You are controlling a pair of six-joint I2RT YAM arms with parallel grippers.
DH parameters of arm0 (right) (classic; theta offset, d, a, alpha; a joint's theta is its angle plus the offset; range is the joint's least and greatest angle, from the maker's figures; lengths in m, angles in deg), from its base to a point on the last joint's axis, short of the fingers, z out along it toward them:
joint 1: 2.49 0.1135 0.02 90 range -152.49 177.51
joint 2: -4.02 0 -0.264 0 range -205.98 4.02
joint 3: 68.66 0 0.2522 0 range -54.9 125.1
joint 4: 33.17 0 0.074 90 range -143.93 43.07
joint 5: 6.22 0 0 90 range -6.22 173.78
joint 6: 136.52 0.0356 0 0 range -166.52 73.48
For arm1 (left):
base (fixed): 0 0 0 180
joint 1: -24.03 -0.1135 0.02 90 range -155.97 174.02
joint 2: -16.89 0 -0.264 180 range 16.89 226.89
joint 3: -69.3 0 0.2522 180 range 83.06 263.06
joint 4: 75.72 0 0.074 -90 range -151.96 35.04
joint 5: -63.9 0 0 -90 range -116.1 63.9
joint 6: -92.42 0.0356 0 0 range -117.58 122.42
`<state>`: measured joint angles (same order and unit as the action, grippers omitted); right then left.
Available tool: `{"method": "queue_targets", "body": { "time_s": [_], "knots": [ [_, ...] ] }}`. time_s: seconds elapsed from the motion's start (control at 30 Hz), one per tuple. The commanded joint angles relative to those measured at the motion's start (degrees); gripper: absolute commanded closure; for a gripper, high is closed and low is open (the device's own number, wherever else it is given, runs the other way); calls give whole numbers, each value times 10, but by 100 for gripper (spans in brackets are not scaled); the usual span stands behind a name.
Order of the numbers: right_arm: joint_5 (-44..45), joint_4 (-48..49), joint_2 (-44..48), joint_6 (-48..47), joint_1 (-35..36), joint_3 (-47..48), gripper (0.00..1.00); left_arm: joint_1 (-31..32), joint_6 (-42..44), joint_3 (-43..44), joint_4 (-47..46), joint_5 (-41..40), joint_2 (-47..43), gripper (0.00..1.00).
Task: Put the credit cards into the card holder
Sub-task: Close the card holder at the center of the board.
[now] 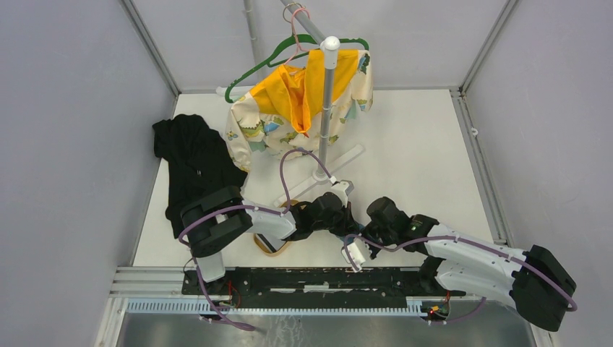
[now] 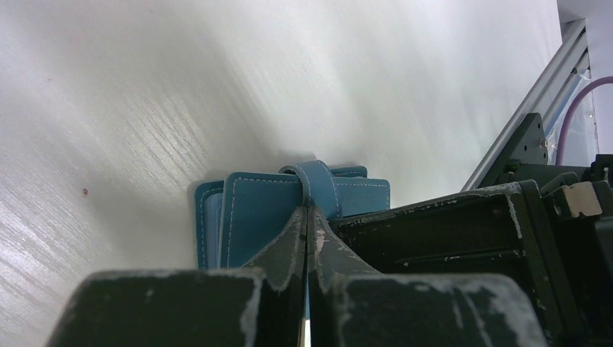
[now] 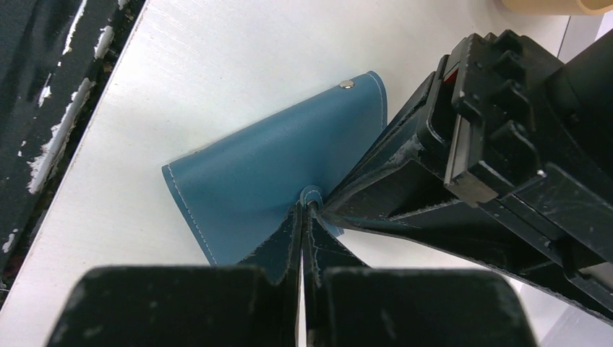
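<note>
Left arm (image 1: 217,224): reaches from its base at the near-left edge rightward across the worktop (image 1: 405,159). Its forearm lies low and its wrist ends near the middle of the near edge.
Left tool (image 2: 309,213): fingers pressed together with no gap, clamped on the card holder (image 2: 267,210) at the foot of its looped tab (image 2: 318,184).
Right arm (image 1: 470,256): stretches from the near-right corner leftward, elbow far out to the right, with its wrist meeting the left wrist.
Right tool (image 3: 306,206): fingers together, clamped on the card holder's edge where a small rounded blue piece sits at the fingertips.
Tools to each other: nose to nose and set at an angle, both pinching the same part of the holder. Each one's black body fills the right side of the other's wrist view.
Card holder: teal, stitched in pale thread, held between the two tools close above the white worktop. Whether it touches the surface cannot be told. A snap stud (image 3: 347,84) sits near one corner of its flap, and paler blue layers show at its left edge in the left wrist view. From above it is hidden under the wrists.
Tray (image 1: 269,248): tan oval, partly under the left forearm.
Far side: a clothes stand (image 1: 327,108) with a yellow-lined garment (image 1: 303,101) on a green hanger (image 1: 253,72), and a black cloth (image 1: 195,163) at the left.
</note>
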<state>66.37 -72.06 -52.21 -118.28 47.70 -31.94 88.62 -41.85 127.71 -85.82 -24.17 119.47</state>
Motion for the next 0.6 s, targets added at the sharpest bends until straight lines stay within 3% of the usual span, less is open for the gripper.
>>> {"method": "queue_targets", "body": {
  "time_s": [0.0, 0.57],
  "knots": [
    [-20, -95, -22, 11, 14, -32, 100, 2, 11, 1, 58, 14, 22, 98],
    [-2, -117, -8, 17, 15, -47, 100, 6, 7, 8, 58, 24, 43, 98]
  ]
}}
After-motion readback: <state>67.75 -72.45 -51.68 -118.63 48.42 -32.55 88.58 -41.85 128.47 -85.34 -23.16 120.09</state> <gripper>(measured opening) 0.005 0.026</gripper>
